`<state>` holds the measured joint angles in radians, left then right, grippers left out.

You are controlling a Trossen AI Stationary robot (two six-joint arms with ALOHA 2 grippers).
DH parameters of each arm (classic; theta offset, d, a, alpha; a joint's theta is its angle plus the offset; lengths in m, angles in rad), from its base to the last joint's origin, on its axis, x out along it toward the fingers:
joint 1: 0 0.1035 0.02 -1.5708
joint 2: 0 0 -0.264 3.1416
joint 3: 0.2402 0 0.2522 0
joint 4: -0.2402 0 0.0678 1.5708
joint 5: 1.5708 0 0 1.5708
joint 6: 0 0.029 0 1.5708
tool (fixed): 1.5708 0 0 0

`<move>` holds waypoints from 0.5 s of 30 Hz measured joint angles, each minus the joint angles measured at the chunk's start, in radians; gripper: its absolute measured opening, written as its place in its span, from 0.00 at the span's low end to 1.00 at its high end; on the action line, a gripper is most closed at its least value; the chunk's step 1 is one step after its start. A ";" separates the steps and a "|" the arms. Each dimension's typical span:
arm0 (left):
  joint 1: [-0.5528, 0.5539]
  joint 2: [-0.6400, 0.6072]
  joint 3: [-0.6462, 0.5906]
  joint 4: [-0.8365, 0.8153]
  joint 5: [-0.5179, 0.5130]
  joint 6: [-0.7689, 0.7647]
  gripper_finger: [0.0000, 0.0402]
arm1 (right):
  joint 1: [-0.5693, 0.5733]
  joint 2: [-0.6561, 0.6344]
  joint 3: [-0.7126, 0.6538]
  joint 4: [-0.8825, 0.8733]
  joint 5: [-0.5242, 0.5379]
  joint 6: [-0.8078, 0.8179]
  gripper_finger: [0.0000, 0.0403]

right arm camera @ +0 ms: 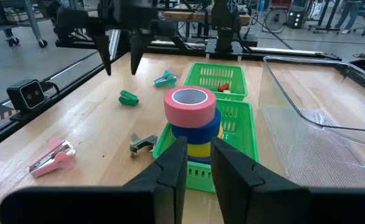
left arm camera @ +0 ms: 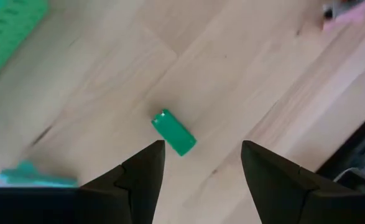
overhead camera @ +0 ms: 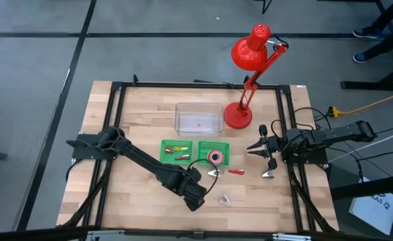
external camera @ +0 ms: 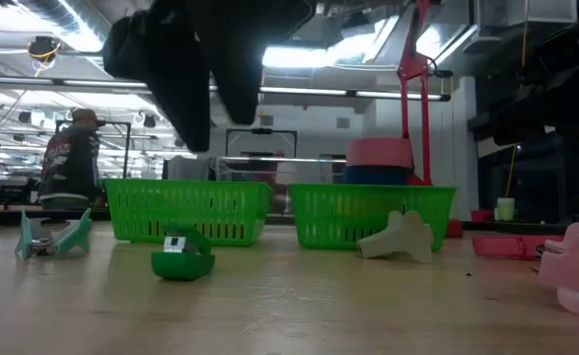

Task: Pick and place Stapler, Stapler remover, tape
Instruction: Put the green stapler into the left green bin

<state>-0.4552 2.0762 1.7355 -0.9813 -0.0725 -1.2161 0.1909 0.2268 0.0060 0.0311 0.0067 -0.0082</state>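
Nearest you in the low view, at the table's front right, lies a pink clamp-shaped tool (external camera: 575,268); whether it is the stapler or the remover you cannot tell. Just beyond it and to the left, a small green piece (external camera: 182,260) rests flat on the bare wood. Your left gripper (external camera: 218,123) hangs directly above it with its fingers half open, holding nothing. From the left wrist you see that green piece just ahead of the gap between the two fingertips, apart from both. A teal item (external camera: 52,237) sits on the wood further left, and a pale grey tool (external camera: 398,237) lies just in front of the right-hand green basket (external camera: 328,222). The tape (external camera: 380,163) stands inside that basket as an upright stack of rolls, with pink on top, then blue, then yellow below, as your right wrist view shows. A second green basket (external camera: 185,212) sits beside it and holds a few small red things. Your right gripper (overhead camera: 260,152) waits at the table's right edge, aimed at the tape, its fingers only narrowly parted and empty. Behind the baskets you have a clear tub (overhead camera: 198,117) and a red desk lamp (overhead camera: 250,53).
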 joint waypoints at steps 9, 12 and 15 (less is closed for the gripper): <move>0.011 0.008 -0.016 -0.021 0.039 -0.200 0.52 | 0.000 0.000 0.000 0.000 0.000 0.000 0.18; 0.010 0.008 -0.027 -0.019 0.050 -0.266 0.52 | 0.000 0.000 0.000 0.000 0.000 0.000 0.18; 0.010 0.009 -0.027 -0.013 0.054 -0.283 0.52 | 0.000 0.000 0.000 0.000 0.000 0.000 0.18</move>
<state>-0.4454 2.0851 1.7081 -0.9947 -0.0181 -1.4994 0.1909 0.2265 0.0060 0.0311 0.0067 -0.0083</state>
